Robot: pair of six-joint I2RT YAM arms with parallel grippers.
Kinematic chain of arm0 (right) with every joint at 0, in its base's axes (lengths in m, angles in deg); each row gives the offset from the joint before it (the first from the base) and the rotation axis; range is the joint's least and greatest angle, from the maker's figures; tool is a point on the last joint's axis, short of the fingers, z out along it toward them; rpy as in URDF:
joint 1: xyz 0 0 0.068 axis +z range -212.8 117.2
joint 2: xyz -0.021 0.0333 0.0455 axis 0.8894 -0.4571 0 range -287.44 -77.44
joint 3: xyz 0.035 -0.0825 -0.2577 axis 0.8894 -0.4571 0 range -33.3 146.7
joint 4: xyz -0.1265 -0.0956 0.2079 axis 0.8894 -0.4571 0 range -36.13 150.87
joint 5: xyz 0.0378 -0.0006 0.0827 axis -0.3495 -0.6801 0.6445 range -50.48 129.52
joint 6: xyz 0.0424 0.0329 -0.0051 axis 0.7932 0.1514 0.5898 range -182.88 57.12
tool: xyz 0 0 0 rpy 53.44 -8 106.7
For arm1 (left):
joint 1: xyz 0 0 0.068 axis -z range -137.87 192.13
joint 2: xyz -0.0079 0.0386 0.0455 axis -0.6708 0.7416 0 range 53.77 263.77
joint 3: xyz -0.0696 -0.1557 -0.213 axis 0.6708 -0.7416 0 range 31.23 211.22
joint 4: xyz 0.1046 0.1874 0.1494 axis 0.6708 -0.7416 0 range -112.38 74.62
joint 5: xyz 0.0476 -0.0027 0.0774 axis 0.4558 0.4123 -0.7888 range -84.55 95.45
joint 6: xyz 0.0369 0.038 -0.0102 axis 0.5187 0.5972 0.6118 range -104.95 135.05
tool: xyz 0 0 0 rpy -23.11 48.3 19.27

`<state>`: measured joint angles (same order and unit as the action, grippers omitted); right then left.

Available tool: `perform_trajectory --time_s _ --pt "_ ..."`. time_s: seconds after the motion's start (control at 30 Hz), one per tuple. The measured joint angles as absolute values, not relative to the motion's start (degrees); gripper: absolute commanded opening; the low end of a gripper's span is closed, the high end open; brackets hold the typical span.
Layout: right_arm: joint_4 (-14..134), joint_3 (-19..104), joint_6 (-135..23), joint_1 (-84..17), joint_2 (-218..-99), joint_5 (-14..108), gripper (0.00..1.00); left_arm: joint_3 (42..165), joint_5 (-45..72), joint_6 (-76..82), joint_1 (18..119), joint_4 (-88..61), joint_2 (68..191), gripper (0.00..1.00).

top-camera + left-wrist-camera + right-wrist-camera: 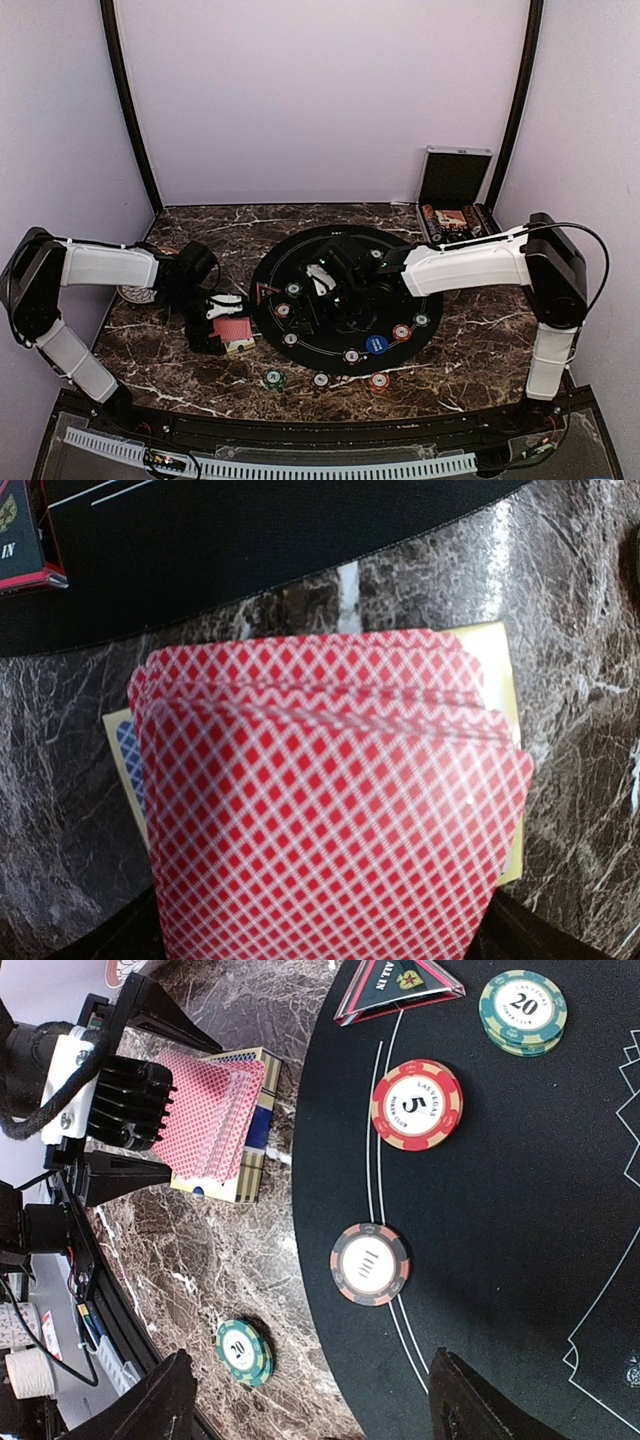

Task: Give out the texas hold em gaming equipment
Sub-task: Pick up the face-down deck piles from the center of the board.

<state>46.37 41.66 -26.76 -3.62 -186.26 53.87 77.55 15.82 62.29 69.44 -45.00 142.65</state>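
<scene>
Red-backed playing cards (330, 810) fill the left wrist view, a loosely fanned stack held face down above a yellow-edged card box (505, 780). The box sits on the marble table (480, 350), just left of the round black mat (520, 1260). The left gripper (190, 1110) holds the stack with its jaws spread wide, one finger on each side of the cards.

The right gripper (308, 1358) hangs above the left part of the mat, its jaws well apart with nothing between them. Below it on the mat lie a red 5 chip (416, 1105), a dark 100 chip (369, 1263) and a short stack of green 20 chips (522, 1012). A triangular "ALL IN" marker (398, 985) rests at the mat's left rim. A blue chip (375, 343) sits on the near right part of the mat. Another short stack of green 20 chips (244, 1351) lies alone on the marble, near of the mat.

A patterned plate (135, 293) shows at far left, partly hidden behind the left arm. An open silver case (455, 190) stands at far right.
</scene>
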Motion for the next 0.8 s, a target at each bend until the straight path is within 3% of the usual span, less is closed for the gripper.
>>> perform_trajectory --time_s 0.3,0.8 --pt "46.74 40.52 -26.68 -3.62 -186.26 53.89 0.79 78.14 15.65 63.36 69.42 -45.59 143.16 0.98" --pt "47.20 39.82 -26.33 -3.62 -186.26 53.89 0.77 79.08 15.41 64.02 69.42 -46.08 143.96 0.70"
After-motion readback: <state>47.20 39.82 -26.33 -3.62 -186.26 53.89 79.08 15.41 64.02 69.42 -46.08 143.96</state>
